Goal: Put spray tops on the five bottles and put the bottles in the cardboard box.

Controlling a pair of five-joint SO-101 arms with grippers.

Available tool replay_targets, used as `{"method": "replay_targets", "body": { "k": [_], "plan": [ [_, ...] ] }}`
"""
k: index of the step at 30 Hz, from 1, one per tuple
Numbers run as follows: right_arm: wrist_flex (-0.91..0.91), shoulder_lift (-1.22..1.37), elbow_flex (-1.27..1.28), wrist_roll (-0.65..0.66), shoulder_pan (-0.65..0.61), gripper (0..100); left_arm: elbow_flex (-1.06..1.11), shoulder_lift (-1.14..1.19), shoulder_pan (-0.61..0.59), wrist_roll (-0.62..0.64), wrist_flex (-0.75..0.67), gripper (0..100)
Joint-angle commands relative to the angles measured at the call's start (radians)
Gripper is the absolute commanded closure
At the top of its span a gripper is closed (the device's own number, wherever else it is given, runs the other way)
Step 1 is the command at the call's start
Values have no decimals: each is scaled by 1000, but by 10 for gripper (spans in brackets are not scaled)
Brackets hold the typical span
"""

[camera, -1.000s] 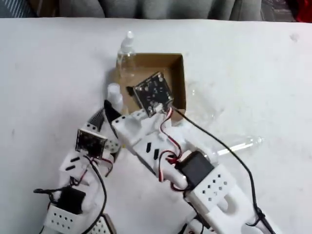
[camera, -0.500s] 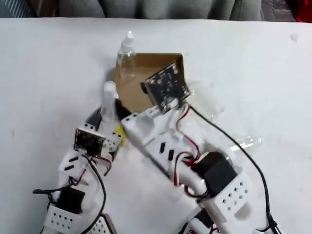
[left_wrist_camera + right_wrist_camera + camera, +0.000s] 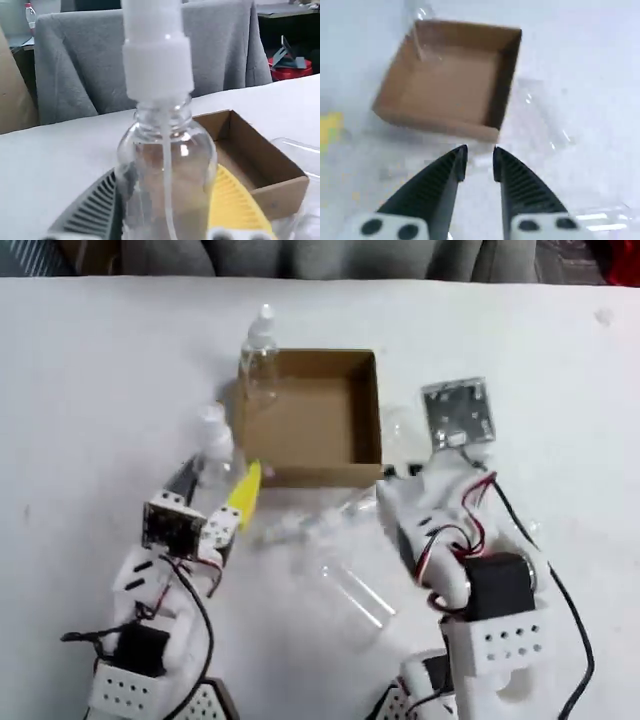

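The cardboard box (image 3: 320, 420) is a shallow, square tray of plain brown board, open at the top and sitting on the white desk (image 3: 100, 370). Its inner floor shows.

The left pincer (image 3: 215, 478) sits just beside the box's near-left corner. Its fingers, one ribbed grey (image 3: 95, 212) and one ribbed yellow (image 3: 235, 210), are clamped on the round body of a clear plastic bottle (image 3: 165, 165). This held bottle stands upright just outside the box's left wall. It wears a white ridged spray top (image 3: 157, 55), and a thin dip tube runs down inside it.

A second capped bottle (image 3: 258, 360), clear with a white nozzle, stands upright inside the box's far-left corner.

The right pincer (image 3: 479, 162) hangs just off the box's near-right corner. Its two black ribbed fingers are parted by only a narrow gap, and they hold nothing.

Clear bottles lie on their sides on the desk. A long cylinder (image 3: 352, 592) lies in front of the box's near wall, between the two arms. Another (image 3: 300, 528) lies closer to that wall. A third (image 3: 540, 120) lies beside the box's right wall.
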Motion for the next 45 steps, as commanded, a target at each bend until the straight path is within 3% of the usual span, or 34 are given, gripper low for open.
{"method": "replay_targets", "body": {
  "k": [1,4,8,12,16,19,23,29,45],
  "plan": [
    [-47,-79,192,388,226,948,-144,-12,-61,8,72,979],
    [-128,-127,336,400,357,985,-219,-10,-62,9,181,979],
    [-211,-185,522,405,440,982,-301,-8,-68,9,236,979],
    [-286,-246,681,407,458,982,-377,62,-68,9,242,979],
    [-344,-291,781,408,441,981,-531,289,-67,9,224,979],
    [-344,-306,799,408,438,981,-624,466,-61,17,110,979],
    [-334,-306,816,459,453,981,-683,642,-68,155,-37,979],
    [-335,-306,832,471,458,982,-680,845,-61,255,-307,979],
    [-335,-306,839,512,453,982,-689,1474,-61,261,-982,979]
  ]
}}
